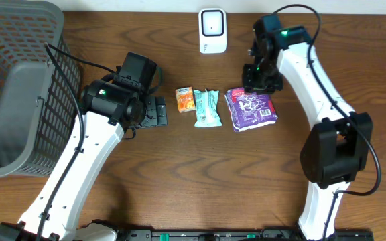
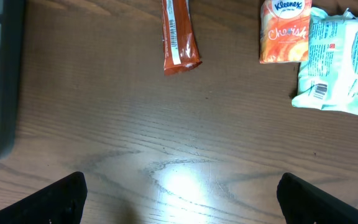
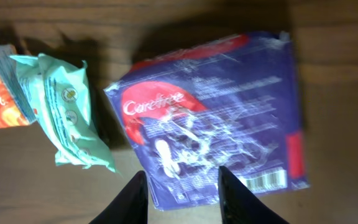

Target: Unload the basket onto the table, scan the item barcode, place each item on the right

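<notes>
The right gripper is hovering with its fingers partly parted, gripping nothing, over the purple Carefree pack. The pack is lying flat on the table just beside a teal wipes pack. The left gripper is standing wide and empty.

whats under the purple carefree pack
The purple Carefree pack lies on the wooden table, and only wood shows around its edges. Whatever may lie beneath it is covered by the pack itself and cannot be seen.
</notes>
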Motion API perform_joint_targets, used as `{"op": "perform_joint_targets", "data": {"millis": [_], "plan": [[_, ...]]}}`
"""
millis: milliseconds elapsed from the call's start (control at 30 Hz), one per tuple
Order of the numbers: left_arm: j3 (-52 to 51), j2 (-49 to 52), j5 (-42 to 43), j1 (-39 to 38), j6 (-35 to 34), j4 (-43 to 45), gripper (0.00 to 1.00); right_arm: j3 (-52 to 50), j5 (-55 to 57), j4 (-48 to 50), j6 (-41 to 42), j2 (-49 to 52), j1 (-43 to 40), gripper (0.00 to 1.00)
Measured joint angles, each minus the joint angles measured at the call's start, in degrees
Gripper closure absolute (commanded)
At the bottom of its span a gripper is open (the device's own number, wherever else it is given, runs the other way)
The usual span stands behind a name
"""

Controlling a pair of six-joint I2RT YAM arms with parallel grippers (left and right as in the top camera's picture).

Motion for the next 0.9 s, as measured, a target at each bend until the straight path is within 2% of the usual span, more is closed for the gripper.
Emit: {"op": "perform_joint_targets", "data": {"millis": [300, 400, 567, 733, 900], "plan": [[0.0, 0.0, 0.0, 0.0, 0.0, 0.0, 0.02, -12.44, 5.55, 12.94, 1.4, 0.0, 4.13, 0.63], [0.0, 0.0, 0.0, 0.0, 0.0, 0.0, 0.02, -13.38, 5.99, 13.44, 1.38, -0.04, 4.59, 0.63], [0.0, 0.0, 0.0, 0.0, 0.0, -0.02, 0.02, -9.53, 6.75, 5.62, 1.49, -0.04, 4.63, 0.57], [0.0, 0.0, 0.0, 0.0, 0.0, 0.02, 0.02, 1.07, 7.26, -2.64, 1.46, -0.04, 4.31, 0.41], [0.0, 0.0, 0.0, 0.0, 0.0, 0.02, 0.02, 5.49, 7.5, -5.75, 1.11, -0.39, 4.39, 0.34]]}}
